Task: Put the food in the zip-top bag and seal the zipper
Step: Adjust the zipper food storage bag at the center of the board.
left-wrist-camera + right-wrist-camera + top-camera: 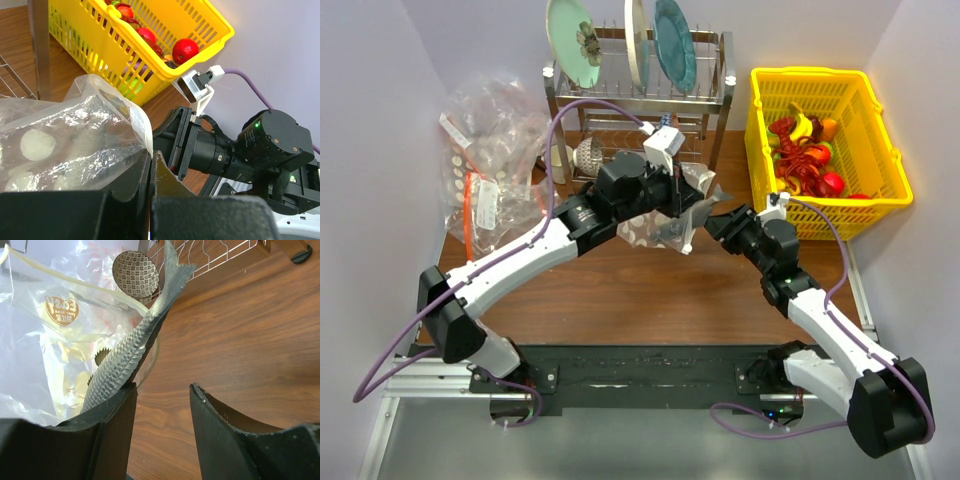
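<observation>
The dotted clear zip-top bag is held up over the table's middle. My left gripper is shut on the bag's mouth edge, the jaws pinching the plastic. A grey scaly toy fish lies head-first in the bag's mouth, tail sticking out. My right gripper is open, its left finger beside the fish, with nothing between the jaws. It is just right of the bag in the top view. More toy food, red, yellow and green, lies in the yellow basket.
A metal dish rack with plates stands at the back. A dotted bowl sits under it. A pile of clear bags with orange strips lies at the back left. The basket is close to my left wrist's right.
</observation>
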Robot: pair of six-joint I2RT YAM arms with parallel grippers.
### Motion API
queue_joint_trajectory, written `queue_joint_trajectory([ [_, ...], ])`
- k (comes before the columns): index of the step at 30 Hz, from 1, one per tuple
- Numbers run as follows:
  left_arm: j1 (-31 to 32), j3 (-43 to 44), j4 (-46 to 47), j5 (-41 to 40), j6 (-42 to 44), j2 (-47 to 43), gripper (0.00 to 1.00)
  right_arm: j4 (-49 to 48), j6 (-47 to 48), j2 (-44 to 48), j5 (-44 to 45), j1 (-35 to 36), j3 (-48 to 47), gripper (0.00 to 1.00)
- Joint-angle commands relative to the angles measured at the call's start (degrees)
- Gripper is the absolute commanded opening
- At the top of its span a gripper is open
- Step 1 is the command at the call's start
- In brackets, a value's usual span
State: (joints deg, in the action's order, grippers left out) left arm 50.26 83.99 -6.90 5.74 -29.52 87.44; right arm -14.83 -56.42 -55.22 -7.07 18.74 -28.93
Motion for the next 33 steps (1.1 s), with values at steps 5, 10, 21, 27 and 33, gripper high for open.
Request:
queue_joint_trajectory([
  [5,-0.3,-0.3,5.1,3.3,-2.0,2.7,0.00,-2.7,-0.4,0.7,-0.3,0.0,-2.1,0.52],
  [10,-0.3,-0.3,5.9,3.7,-2.4,2.8,0.00,-3.8,-1.0,0.1,-0.8,0.1,-1.8,0.49],
  [21,-0.3,1.1,3.8,-0.1,0.0,1.0,0.00,2.2,2.3,0.6,-0.1,0.1,-3.6,0.42],
  [27,-0.3,0.4,3.7,-0.3,0.2,1.3,0.00,16.2,9.6,3.3,4.4,0.0,-9.1,0.43],
  [33,-0.3,-0.5,4.1,-0.8,0.3,2.2,0.00,27.1,16.1,7.2,7.0,0.1,-13.9,0.47],
])
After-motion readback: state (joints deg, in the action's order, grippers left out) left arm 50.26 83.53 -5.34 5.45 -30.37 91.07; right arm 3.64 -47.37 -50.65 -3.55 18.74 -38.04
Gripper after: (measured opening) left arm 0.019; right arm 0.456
